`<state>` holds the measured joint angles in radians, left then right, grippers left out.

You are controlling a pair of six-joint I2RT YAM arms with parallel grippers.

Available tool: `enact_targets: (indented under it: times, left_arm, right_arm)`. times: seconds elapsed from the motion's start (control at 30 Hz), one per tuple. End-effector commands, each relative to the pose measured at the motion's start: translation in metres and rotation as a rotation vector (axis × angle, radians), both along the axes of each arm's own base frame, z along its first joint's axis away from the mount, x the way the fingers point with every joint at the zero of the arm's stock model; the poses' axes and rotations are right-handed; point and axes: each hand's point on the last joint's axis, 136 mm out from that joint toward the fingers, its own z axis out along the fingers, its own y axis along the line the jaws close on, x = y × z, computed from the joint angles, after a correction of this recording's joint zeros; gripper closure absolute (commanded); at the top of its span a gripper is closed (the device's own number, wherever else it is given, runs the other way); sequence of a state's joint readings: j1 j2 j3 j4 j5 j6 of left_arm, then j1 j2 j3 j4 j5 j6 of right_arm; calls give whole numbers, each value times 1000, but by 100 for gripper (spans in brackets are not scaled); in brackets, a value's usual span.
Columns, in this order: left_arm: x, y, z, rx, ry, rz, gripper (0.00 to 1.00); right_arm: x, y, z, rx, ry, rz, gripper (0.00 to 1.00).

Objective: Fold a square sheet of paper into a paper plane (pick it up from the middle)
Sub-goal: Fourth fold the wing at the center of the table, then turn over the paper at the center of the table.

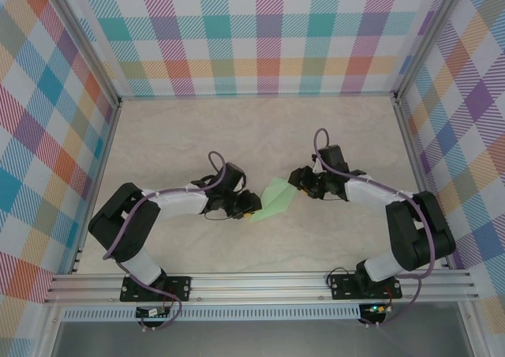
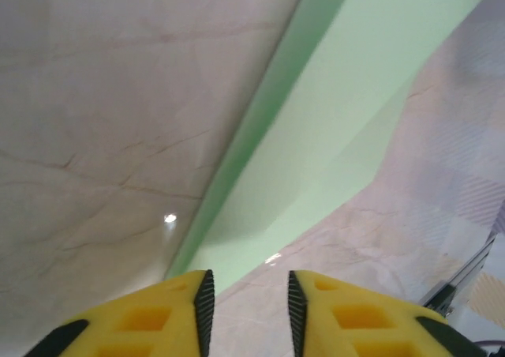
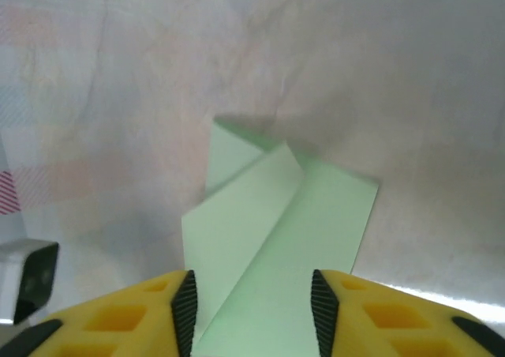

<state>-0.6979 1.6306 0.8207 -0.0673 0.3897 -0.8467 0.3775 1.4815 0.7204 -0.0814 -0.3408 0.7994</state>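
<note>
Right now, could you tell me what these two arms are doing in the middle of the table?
Two arms meet at a folded mint-green paper lying on the table, one at each end. The left gripper is at its left end, the right gripper at its right end. In both wrist views the yellow fingers stand apart, with the paper resting between or just ahead of them, so neither is clamped on it. The paper shows several creased layers.
</note>
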Motion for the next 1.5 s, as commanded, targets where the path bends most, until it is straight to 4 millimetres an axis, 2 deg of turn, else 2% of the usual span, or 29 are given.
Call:
enact_targets:
  times: [0.0, 0.13, 0.3, 0.47, 0.97, 1.1, 1.2, 1.27, 1.37, 1.47]
  left_arm:
    - [23, 5, 33, 26, -119, 49, 62]
    - [36, 12, 44, 49, -182, 98, 58]
    - [40, 21, 36, 83, -178, 124, 56]
    - [38, 29, 28, 93, -163, 144, 42]
    - [41, 39, 20, 29, -134, 175, 24]
    - [41, 42, 21, 0, -137, 173, 21]
    - [42, 45, 23, -16, -147, 177, 14]
    - [43, 50, 25, -18, -152, 180, 10]
    - [44, 54, 36, -74, -147, 166, 4]
    - [40, 52, 48, -135, -135, 123, 0]
  right_arm:
    - [-19, 14, 0, 72, 77, -22, 51]
    - [-28, 24, -4, 81, 121, -45, 49]
    - [-26, 36, -12, 77, 137, -58, 49]
    - [-21, 50, -15, 83, 139, -34, 56]
    - [-14, 77, -33, 102, 145, 19, 63]
    - [-9, 83, -30, 173, 79, 13, 67]
    - [-8, 83, -32, 189, 70, -5, 74]
    - [-7, 82, -30, 203, 53, -17, 83]
    - [-5, 81, -18, 219, 9, -15, 90]
    - [-3, 84, 9, 249, -55, 20, 92]
